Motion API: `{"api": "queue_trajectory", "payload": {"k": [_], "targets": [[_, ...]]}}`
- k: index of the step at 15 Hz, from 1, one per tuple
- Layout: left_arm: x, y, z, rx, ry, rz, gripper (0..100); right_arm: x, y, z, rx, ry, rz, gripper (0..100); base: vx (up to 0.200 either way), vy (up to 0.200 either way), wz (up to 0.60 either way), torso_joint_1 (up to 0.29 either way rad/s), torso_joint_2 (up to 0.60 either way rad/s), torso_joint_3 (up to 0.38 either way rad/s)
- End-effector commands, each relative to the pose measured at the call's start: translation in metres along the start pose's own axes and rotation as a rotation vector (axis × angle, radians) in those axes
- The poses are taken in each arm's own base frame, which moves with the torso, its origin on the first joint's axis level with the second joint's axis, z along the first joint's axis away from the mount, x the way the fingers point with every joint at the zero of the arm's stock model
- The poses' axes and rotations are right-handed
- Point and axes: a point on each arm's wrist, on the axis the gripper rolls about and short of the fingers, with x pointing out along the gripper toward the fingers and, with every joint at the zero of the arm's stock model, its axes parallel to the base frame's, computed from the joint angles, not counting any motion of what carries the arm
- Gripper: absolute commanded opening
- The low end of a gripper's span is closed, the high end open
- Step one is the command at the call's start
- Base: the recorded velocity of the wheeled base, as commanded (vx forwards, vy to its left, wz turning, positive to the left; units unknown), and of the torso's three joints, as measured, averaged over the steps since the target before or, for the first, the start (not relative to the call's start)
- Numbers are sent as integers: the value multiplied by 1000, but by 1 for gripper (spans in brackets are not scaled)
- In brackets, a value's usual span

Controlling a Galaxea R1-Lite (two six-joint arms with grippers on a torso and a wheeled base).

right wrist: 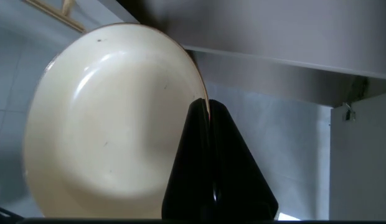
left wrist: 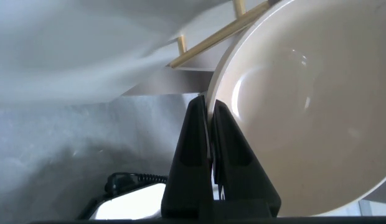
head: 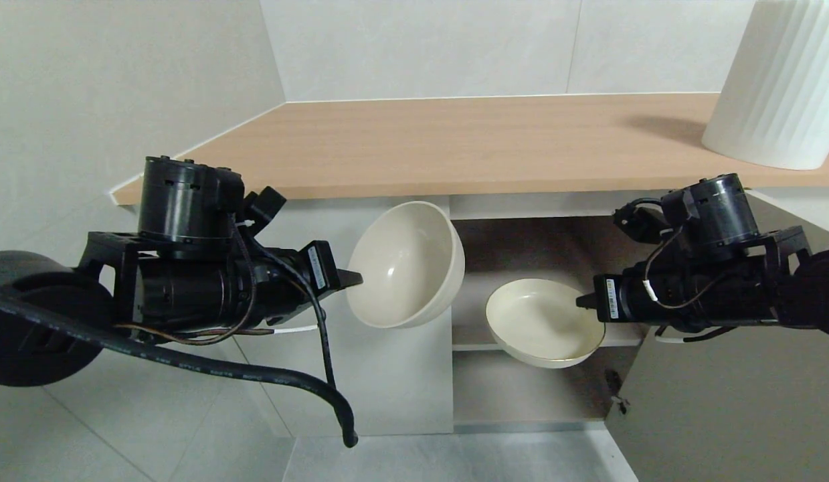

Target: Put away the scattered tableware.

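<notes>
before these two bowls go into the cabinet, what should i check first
1. Left tool shut on the deep bowl's rim: ok.
2. Right tool shut on the shallow bowl's rim: ok.
3. Bowls apart from each other: ok, the head view shows a gap between them.
4. Cabinet open ahead: ok.
5. Deep bowl level for setting down: not ok, it is tipped on its side.
6. Free room on the shelf behind the shallow bowl: cannot tell, the bowl hides it.
</notes>
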Motion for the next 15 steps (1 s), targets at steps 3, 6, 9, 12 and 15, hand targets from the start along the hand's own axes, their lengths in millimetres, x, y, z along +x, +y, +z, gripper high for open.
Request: {"api": "queue_trajectory", "payload": {"k": [3, 6, 9, 12, 15], "targets": [[1, 0, 0, -1, 1, 1, 0, 7, -1, -2, 3, 17, -8, 0, 0, 0, 0, -7, 25, 14], [1, 0, 0, -1, 2, 1, 0, 28, -5, -7, 4, 46, -45, 0, 0, 0, 0, 0, 0, 0], [3, 0, -1, -1, 8, 3, 0, 75, -12, -18, 3, 36, -112, 0, 0, 0, 0, 0, 0, 0], [5, 2, -2, -2, 16, 9, 0, 109, -20, -30, 5, 55, -146, 0, 0, 0, 0, 0, 0, 0], [6, 2, -3, -3, 17, 10, 0, 147, -40, -37, 33, 79, -226, 0, 0, 0, 0, 0, 0, 0]]}}
